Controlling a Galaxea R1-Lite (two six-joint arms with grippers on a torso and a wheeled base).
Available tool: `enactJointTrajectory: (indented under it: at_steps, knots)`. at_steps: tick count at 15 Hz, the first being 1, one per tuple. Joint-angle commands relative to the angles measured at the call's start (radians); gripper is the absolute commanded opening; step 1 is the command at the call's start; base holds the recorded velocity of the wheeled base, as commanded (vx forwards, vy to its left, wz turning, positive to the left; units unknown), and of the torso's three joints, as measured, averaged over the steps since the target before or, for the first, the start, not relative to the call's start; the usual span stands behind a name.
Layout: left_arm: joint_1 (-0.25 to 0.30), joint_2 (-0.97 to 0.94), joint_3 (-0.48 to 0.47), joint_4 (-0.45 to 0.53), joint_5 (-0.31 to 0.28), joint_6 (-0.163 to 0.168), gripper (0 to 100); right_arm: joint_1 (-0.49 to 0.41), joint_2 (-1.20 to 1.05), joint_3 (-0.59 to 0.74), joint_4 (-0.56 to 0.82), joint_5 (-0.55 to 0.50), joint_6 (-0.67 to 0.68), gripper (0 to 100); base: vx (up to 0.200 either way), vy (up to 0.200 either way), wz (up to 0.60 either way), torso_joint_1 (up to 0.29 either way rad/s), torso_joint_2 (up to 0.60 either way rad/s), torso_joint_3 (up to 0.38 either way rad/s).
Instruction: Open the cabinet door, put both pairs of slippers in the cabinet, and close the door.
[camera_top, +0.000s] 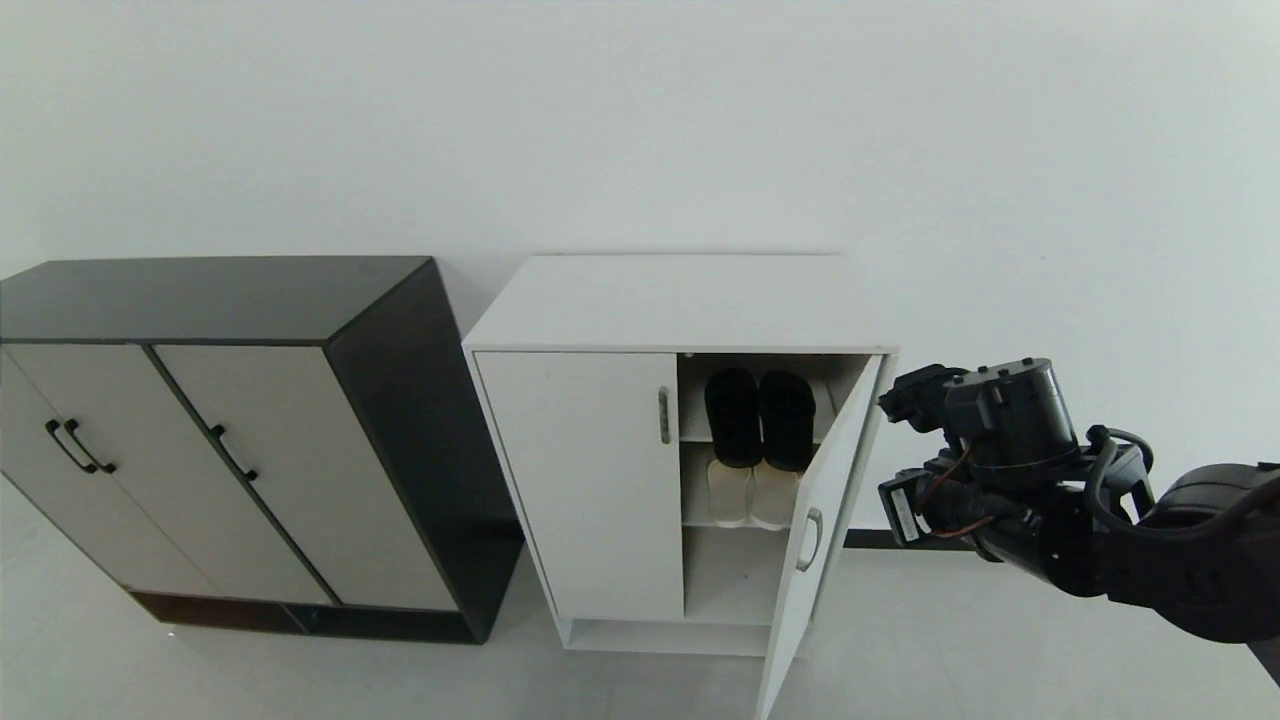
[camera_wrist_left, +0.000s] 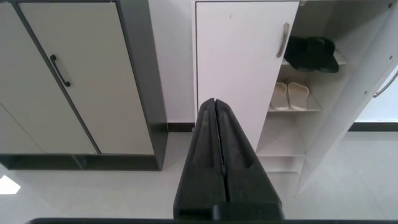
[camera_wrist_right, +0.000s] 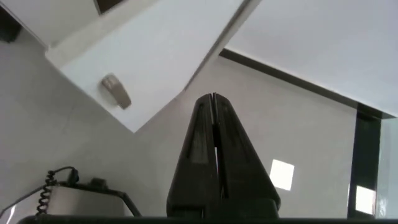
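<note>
The white cabinet (camera_top: 660, 300) stands against the wall with its right door (camera_top: 815, 590) swung open and its left door (camera_top: 585, 480) closed. Black slippers (camera_top: 760, 415) lie on the top shelf and white slippers (camera_top: 750, 492) on the shelf below; the left wrist view shows the black slippers (camera_wrist_left: 314, 53) and white slippers (camera_wrist_left: 290, 96) too. My right arm (camera_top: 1000, 450) hangs just right of the open door's outer edge. The right gripper (camera_wrist_right: 214, 98) is shut and empty, near the door (camera_wrist_right: 155, 56) and its handle (camera_wrist_right: 116, 91). The left gripper (camera_wrist_left: 215, 102) is shut and empty, well back from the cabinet front.
A dark cabinet (camera_top: 230, 300) with three beige doors stands left of the white one, a narrow gap between them. Bare floor (camera_top: 620, 680) lies in front of both. The open door juts out toward me on the right.
</note>
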Motion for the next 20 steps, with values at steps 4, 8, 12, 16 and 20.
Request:
enactJointTrajectory:
  at_steps: [4, 8, 12, 16, 20]
  knots:
    - [0.0, 0.001, 0.0, 0.001, 0.002, 0.0, 0, 0.011, 0.004, 0.008, 0.005, 0.001, -0.001, 0, 0.15, 0.0, 0.0, 0.002, 0.0, 0.003]
    - [0.001, 0.001, 0.0, -0.001, 0.0, 0.0, 0, 0.026, 0.013, 0.006, 0.002, 0.001, 0.0, 0, 0.0, 0.0, 0.0, 0.0, 0.0, 0.0]
    - [0.001, 0.001, 0.0, -0.001, 0.0, 0.0, 0, 0.032, 0.052, 0.002, -0.039, 0.002, 0.006, 0, 0.0, 0.0, 0.0, 0.0, 0.0, 0.0]
    - [0.0, 0.001, 0.0, 0.001, 0.0, 0.0, 0, 0.032, 0.107, 0.003, -0.114, 0.002, 0.006, 0, 0.0, 0.0, 0.0, 0.0, 0.0, 0.0]
    - [0.0, 0.0, 0.0, 0.001, 0.0, 0.0, 0, 0.032, 0.135, -0.001, -0.145, 0.004, 0.008, 0, 0.0, 0.0, 0.0, 0.0, 0.0, 0.0]
